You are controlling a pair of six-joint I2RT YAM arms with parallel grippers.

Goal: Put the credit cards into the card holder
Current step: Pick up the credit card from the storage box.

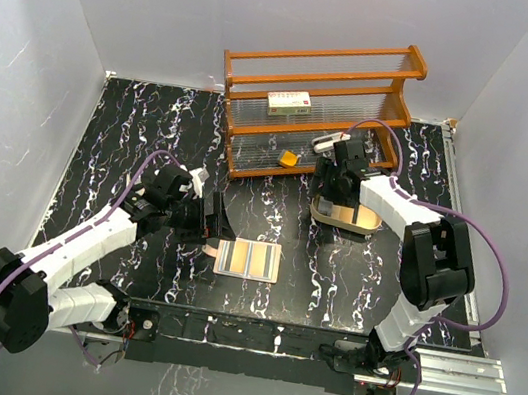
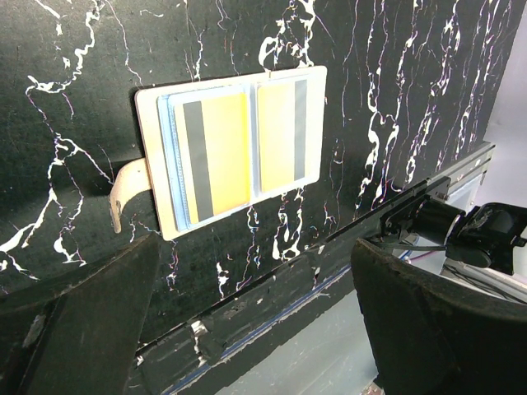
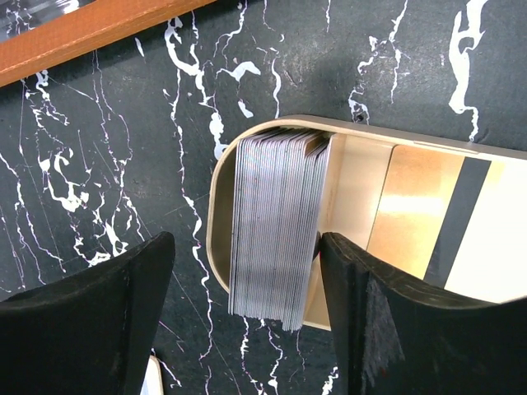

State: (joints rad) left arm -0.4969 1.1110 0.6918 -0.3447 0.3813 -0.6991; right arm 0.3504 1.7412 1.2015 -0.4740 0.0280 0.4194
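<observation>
1. The card holder (image 1: 249,258) was seen lying open and flat on the black, white-veined counter (image 1: 154,128), near its front edge, with its flap (image 2: 123,193) curled out at one side.
2. A yellow face with a dark stripe was shown in each of its two pockets; whether these were cards or lining could not be told.
3. The left claw (image 2: 256,243) was pictured released just beside the holder, its fingers (image 2: 74,329) spread wide and nothing gripped between them.
4. The credit cards (image 3: 276,214) were found well apart from the holder, stacked on edge at the rounded end of an oval beige-rimmed tray (image 3: 216,197). One orange-yellow card (image 3: 416,210) was laid flat beside the stack inside it.
5. The right claw (image 3: 245,243) was poised above that tray, released, with one finger seen to either side of the stack from the wrist and nothing clasped.
6. Behind the tray a wooden rack (image 1: 266,61) was pictured, with a white box (image 1: 289,103) printed in red on its upper shelf and a small orange block (image 1: 290,159) on the lower one.
</observation>
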